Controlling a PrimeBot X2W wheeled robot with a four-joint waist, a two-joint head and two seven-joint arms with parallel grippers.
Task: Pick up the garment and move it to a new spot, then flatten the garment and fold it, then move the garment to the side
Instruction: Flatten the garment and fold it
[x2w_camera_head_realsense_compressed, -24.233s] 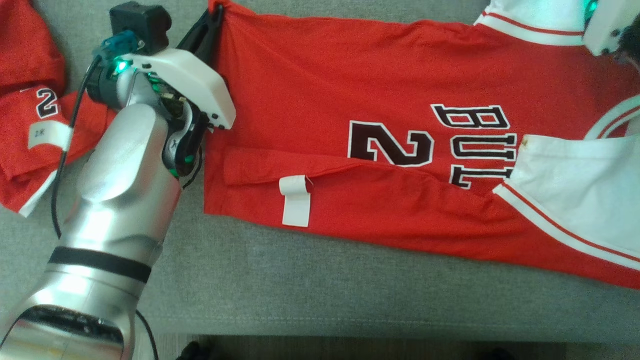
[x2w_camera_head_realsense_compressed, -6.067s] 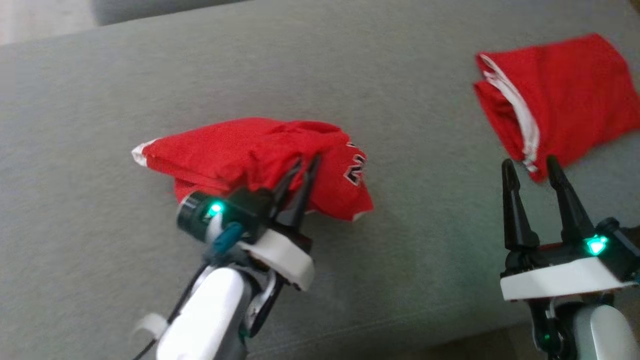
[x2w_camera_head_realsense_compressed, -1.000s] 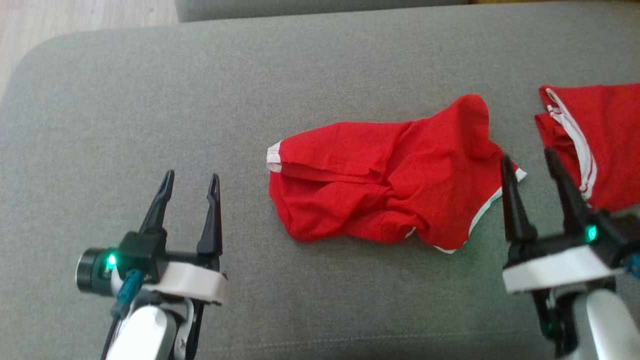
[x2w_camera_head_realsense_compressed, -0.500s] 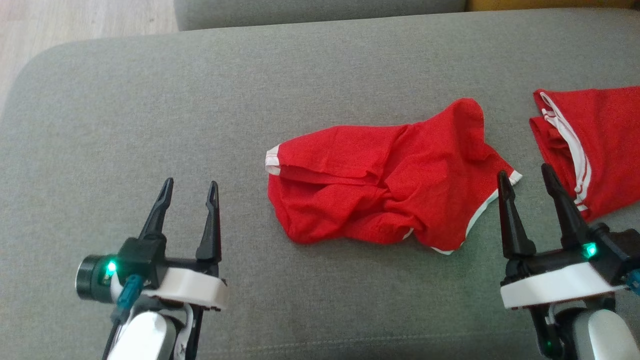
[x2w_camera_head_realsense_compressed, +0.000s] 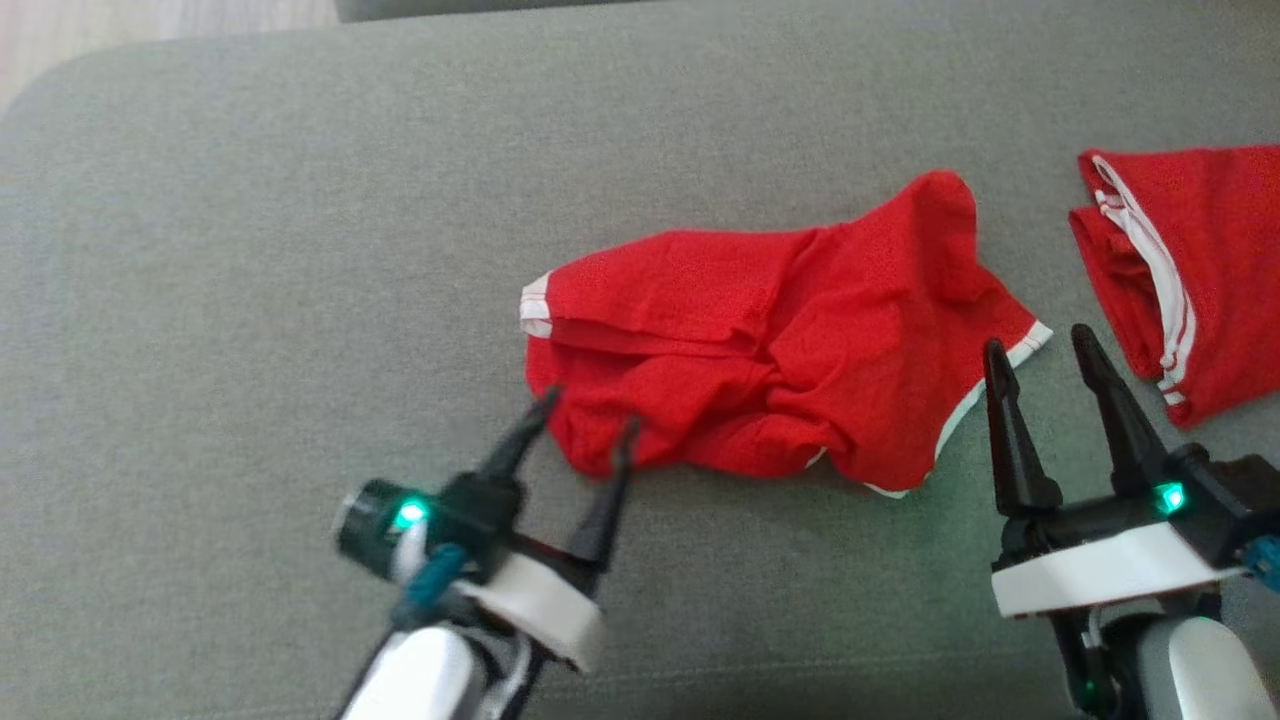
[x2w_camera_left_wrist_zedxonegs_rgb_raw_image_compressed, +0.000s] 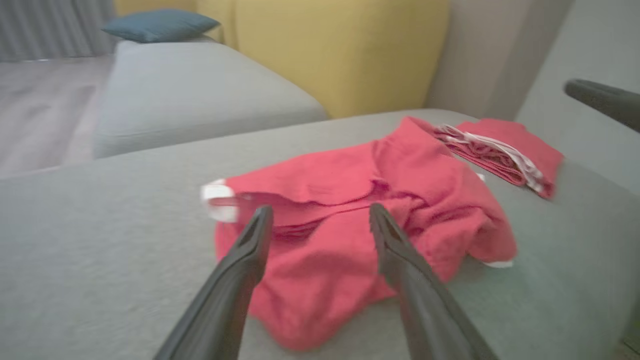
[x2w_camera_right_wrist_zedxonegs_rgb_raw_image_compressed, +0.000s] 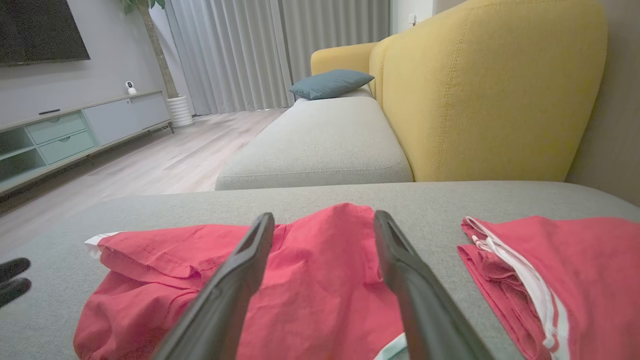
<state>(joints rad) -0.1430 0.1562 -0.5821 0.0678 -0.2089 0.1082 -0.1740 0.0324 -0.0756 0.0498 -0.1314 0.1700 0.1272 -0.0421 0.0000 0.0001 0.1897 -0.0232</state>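
While left tool, right tool gape empty, garment lies crumpled between; folded red cloth farther right, apart.

head: overhead, looking down | wrists: low, close, forward | shared: crumpled garment

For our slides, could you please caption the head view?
Open left gripper at the crumpled red garment on a grey cushion; right gripper open beside it.

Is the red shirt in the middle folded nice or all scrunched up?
Scrunched up. The red shirt lies in wrinkly, uneven lumps on the grey cushion, edges not lined up.
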